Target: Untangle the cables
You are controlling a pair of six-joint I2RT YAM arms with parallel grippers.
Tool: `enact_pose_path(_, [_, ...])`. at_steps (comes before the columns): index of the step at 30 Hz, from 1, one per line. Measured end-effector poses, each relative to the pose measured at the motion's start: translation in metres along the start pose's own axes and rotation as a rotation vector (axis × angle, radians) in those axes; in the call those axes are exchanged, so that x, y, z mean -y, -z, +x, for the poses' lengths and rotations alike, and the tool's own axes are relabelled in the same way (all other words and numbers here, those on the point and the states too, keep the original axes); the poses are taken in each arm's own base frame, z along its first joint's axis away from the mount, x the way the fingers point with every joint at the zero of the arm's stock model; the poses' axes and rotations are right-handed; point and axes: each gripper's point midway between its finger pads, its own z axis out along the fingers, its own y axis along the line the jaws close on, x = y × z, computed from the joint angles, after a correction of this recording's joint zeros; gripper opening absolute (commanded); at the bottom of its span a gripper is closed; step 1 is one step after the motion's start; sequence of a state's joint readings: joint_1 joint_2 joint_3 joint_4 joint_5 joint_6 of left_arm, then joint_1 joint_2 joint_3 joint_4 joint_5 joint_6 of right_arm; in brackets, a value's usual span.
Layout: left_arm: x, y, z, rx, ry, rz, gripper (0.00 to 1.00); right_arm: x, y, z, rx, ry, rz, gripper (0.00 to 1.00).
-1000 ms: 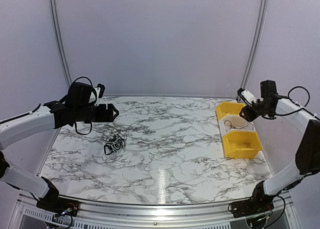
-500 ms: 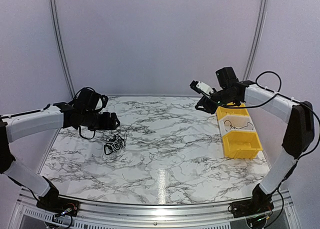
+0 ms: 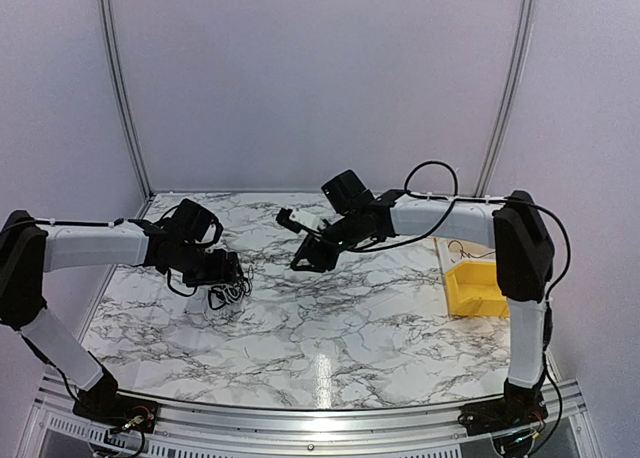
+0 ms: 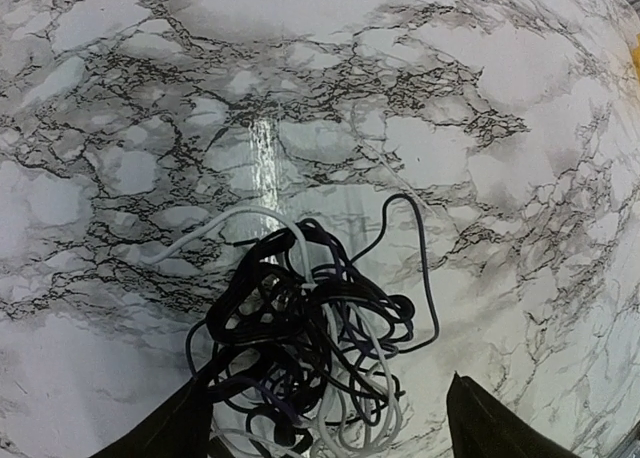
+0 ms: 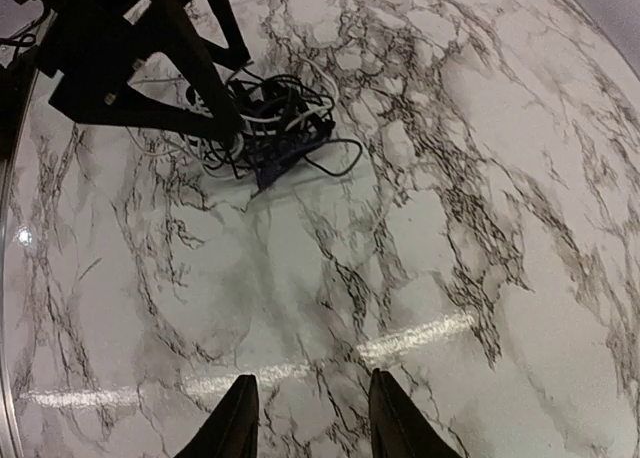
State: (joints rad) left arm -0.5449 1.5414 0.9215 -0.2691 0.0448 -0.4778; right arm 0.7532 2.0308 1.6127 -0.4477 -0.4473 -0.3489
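Observation:
The cables [image 3: 233, 292] are a small tangle of thin black wires with a pale one, lying on the marble table [image 3: 330, 338] at left centre. My left gripper [image 3: 222, 276] is right over them. In the left wrist view it [image 4: 330, 428] is open, with a finger on either side of the tangle [image 4: 310, 338]. My right gripper [image 3: 308, 262] hovers above the table to the right of the tangle. In the right wrist view it [image 5: 315, 423] is open and empty, and the tangle [image 5: 275, 128] lies ahead under the left gripper [image 5: 215, 103].
A yellow bin [image 3: 478, 288] stands at the right edge of the table, partly hidden behind the right arm. A thin loose cable [image 3: 462, 248] lies just behind it. Grey walls close off the back and sides.
My right arm has swung from the yellow bins at the far right to the table's middle. My left gripper has come down onto the tangle.

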Motion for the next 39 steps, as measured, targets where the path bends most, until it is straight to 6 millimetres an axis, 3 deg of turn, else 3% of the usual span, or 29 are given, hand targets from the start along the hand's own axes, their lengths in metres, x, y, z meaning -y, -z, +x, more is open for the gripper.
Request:
enact_pose_path(3, [0.000, -0.009, -0.003, 0.005, 0.021, 0.008, 0.82, -0.015, -0.025, -0.019, 0.034, 0.000, -0.047, 0.37])
enact_pose_path(7, [-0.004, -0.017, -0.009, 0.029, 0.061, 0.025, 0.80, -0.021, -0.058, -0.037, 0.072, -0.018, -0.087, 0.37])
enact_pose_path(15, [-0.010, -0.025, -0.013, 0.053, 0.119, 0.061, 0.77, -0.014, -0.105, -0.025, 0.057, -0.087, -0.130, 0.37])
enact_pose_path(27, [-0.009, -0.032, -0.003, 0.040, 0.141, 0.090, 0.74, -0.044, -0.113, -0.033, 0.082, -0.097, -0.266, 0.37])
enact_pose_path(39, [-0.009, -0.033, -0.003, 0.045, 0.143, 0.100, 0.73, -0.038, -0.126, -0.032, 0.077, -0.129, -0.244, 0.26])
